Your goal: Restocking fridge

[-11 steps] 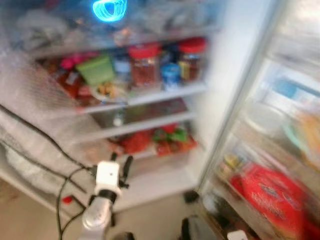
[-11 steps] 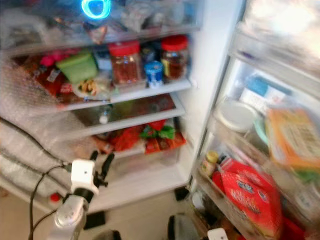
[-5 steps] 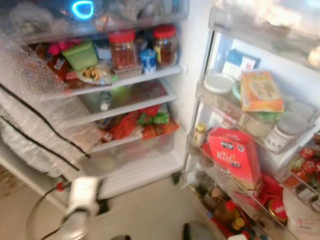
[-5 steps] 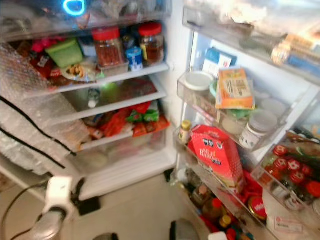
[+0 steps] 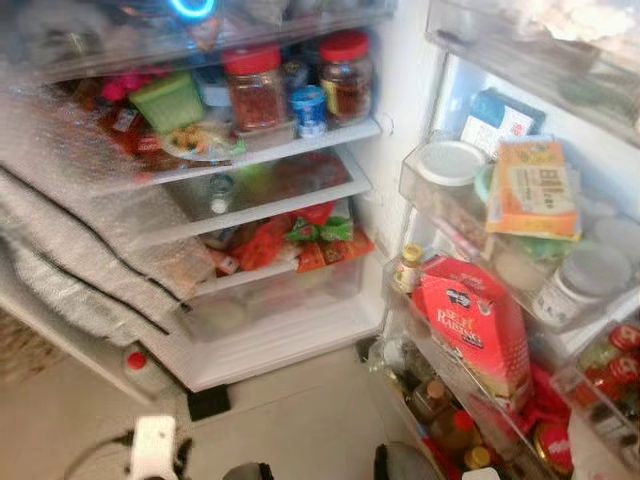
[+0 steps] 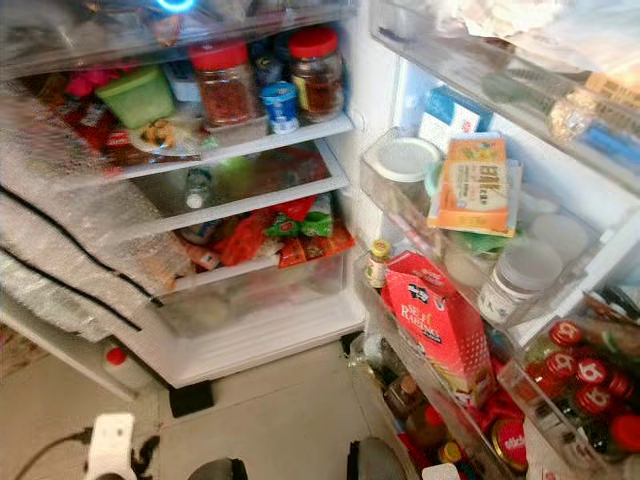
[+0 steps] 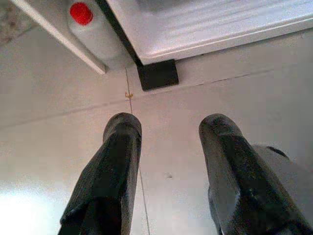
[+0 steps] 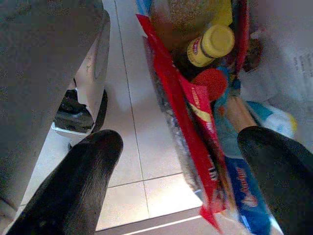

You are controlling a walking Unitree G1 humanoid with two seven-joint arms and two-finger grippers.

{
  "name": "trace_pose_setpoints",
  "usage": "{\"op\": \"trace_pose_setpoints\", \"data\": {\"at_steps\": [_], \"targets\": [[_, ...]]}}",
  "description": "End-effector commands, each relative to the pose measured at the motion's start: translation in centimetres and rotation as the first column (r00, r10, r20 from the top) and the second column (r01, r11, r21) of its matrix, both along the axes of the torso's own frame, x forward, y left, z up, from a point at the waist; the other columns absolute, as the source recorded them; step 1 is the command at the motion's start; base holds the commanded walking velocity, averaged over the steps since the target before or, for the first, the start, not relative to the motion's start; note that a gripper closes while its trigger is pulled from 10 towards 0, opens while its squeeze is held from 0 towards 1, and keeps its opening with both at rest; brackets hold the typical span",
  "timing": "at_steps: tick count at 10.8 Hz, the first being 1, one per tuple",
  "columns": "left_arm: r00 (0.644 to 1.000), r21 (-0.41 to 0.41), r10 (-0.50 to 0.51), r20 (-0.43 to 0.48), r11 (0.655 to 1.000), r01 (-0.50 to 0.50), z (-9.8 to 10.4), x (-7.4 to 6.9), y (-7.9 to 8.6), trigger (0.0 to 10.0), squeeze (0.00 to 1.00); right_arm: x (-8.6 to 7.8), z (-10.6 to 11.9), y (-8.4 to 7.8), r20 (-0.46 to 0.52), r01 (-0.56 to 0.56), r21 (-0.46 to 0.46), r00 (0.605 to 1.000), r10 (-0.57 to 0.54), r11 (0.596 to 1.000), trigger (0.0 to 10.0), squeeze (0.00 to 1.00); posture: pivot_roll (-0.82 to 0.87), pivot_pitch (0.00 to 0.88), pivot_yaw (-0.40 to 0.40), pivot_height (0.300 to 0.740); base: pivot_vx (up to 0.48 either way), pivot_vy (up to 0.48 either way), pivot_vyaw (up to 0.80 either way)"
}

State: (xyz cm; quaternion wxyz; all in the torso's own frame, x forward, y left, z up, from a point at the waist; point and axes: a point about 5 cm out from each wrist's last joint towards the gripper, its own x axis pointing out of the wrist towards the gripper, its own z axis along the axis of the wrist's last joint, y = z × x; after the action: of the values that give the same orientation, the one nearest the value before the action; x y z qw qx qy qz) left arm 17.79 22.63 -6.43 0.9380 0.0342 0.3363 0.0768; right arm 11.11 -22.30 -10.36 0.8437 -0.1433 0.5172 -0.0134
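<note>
1. You face the open fridge, its lit shelves in front of you and its open door swung out on your right; everything below is placed against the fridge.
2. A quilted silver cover drapes over the left side of the fridge shelves, down towards the floor.
3. In the fridge door racks you see a red carton standing tilted in a lower rack, with an orange box in the rack above it and red-capped bottles further right.
4. On the upper fridge shelf stand two red-lidded jars, with a green tub to their left and a small blue-topped cup between them.
5. Red and green packets lie on the lowest shelf, above the clear drawer.
6. A white bottle with a red cap stands on the floor by the fridge's lower left corner.
7. Your left hand hangs low over the floor tiles before the fridge base, fingers spread apart and grasping nothing.
8. Your right hand hangs beside the bottom door rack, fingers wide apart and empty, over a yellow-capped bottle and red wrappers.
</note>
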Motion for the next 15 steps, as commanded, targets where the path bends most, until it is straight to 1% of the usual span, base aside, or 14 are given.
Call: {"op": "trace_pose_setpoints", "data": {"at_steps": [1, 2, 3, 5, 10, 15], "targets": [[0.999, 0.015, 0.022, -0.028, 1.000, -0.021, -0.4, -0.9, 0.5, 10.0, 0.00, -0.8, -0.6, 1.8, -0.038, -0.028, 0.048, 0.999, 0.030, 0.998, 10.0, 0.00, -0.10, 0.052, 0.070, 0.650, 0.000, 0.322, 0.00], [0.999, 0.012, 0.016, -0.034, 1.000, -0.016, -0.6, -1.1, 0.4, 10.0, 0.00, -0.8, -0.6, 1.8, -0.037, -0.029, 0.049, 0.999, 0.030, 0.998, 10.0, 0.00, -0.10, 0.052, 0.070, 0.650, 0.000, 0.330, 0.00], [0.998, 0.009, 0.020, -0.055, 1.000, -0.020, -1.0, -1.6, 0.3, 10.0, 0.00, -0.8, -0.6, 1.9, -0.036, -0.028, 0.051, 0.999, 0.030, 0.998, 10.0, 0.00, -0.10, 0.051, 0.071, 0.650, 0.000, 0.000, 0.00], [0.997, 0.007, 0.019, -0.081, 1.000, -0.019, -1.3, -2.3, 0.3, 10.0, 0.00, -0.8, -0.6, 1.9, -0.035, -0.028, 0.051, 0.999, 0.029, 0.998, 10.0, 0.00, -0.10, 0.053, 0.072, 0.650, 0.000, 0.000, 0.00], [0.994, -0.002, 0.026, -0.107, 1.000, -0.026, -1.7, -2.9, 0.3, 10.0, 0.00, -0.8, -0.6, 1.9, -0.035, -0.022, 0.053, 0.999, 0.024, 0.998, 10.0, 0.00, -0.10, 0.051, 0.074, 0.650, 0.000, 0.460, 0.00], [0.992, -0.011, 0.013, -0.122, 1.000, -0.014, -1.9, -2.9, -0.1, 10.0, 0.00, -0.9, -0.6, 2.0, -0.037, -0.025, 0.053, 0.999, 0.027, 0.998, 10.0, 0.00, -0.10, 0.044, 0.080, 0.650, 0.000, 0.480, 0.00]]}}
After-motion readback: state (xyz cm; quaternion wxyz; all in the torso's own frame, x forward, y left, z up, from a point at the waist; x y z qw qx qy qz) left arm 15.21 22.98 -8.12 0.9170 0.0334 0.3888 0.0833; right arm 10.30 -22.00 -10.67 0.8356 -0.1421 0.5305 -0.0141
